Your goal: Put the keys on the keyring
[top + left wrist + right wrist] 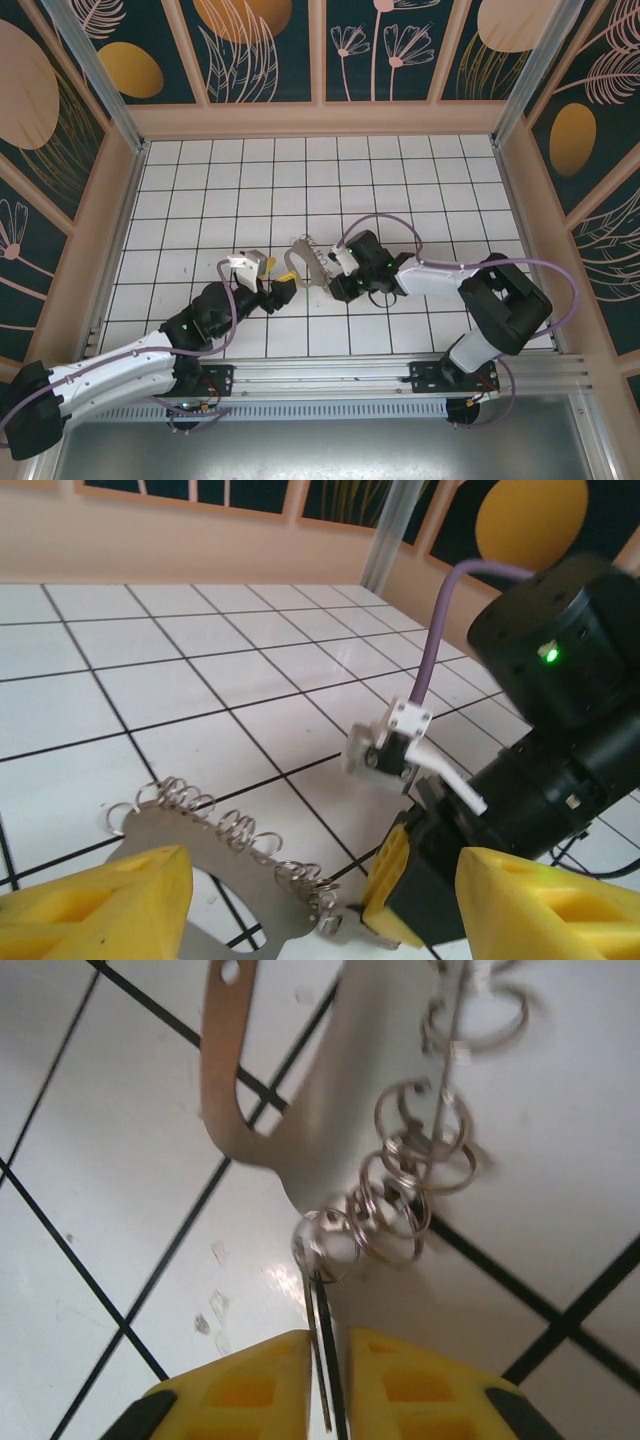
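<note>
Right wrist view: the right gripper's (328,1348) yellow fingers (240,1390) are just opening around a thin grey metal key (319,1305) that stands out beyond their tips. The key's far end meets the last small wire ring (325,1245) in a row of steel split rings (405,1185). That row runs along the edge of the keyring (340,1080), a flat brownish-grey metal loop over the white tiled desk (100,1260).

The step in hand looks like threading this key onto that end ring. The joint is blurred, so I cannot tell whether the key is already through it. I cannot say how many keys remain to be hung.

Left wrist view: the left gripper's (325,880) yellow fingers (100,905) stand wide apart, well above the desk and short of the keyring.

This view shows the row of rings from the side, with one of the right gripper's yellow fingers near the end of the row. The key itself shows between the end of the row and that finger.

The top external view adds the layout. The left gripper sits just left of the keyring and the right gripper just right of it, over the middle tiles of the desk. The key is too small to pick out there.
</note>
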